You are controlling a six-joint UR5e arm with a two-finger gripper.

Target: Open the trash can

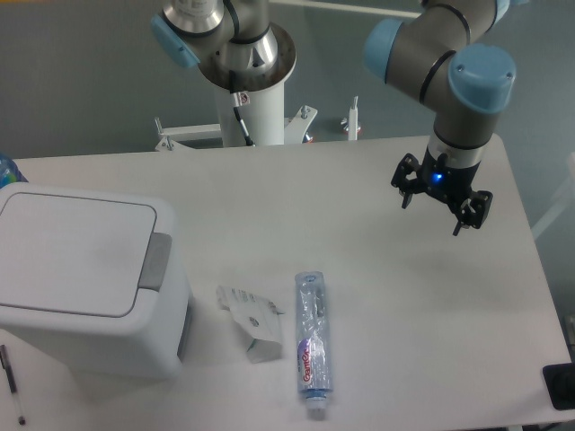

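Note:
The trash can (85, 278) is a large boxy white bin at the left of the table. Its flat white lid (72, 251) lies shut, and a grey push-button tab (157, 261) sits on the lid's right edge. My gripper (437, 205) hangs above the right part of the table, far to the right of the can. Its black fingers (468, 214) are spread apart and hold nothing.
A clear plastic bottle (311, 341) lies lengthwise near the table's front middle. A crumpled white carton (252, 321) lies just left of it. A pen (11, 382) lies at the front left edge. The robot base (252, 90) stands at the back. A dark object (561, 386) sits at the front right corner.

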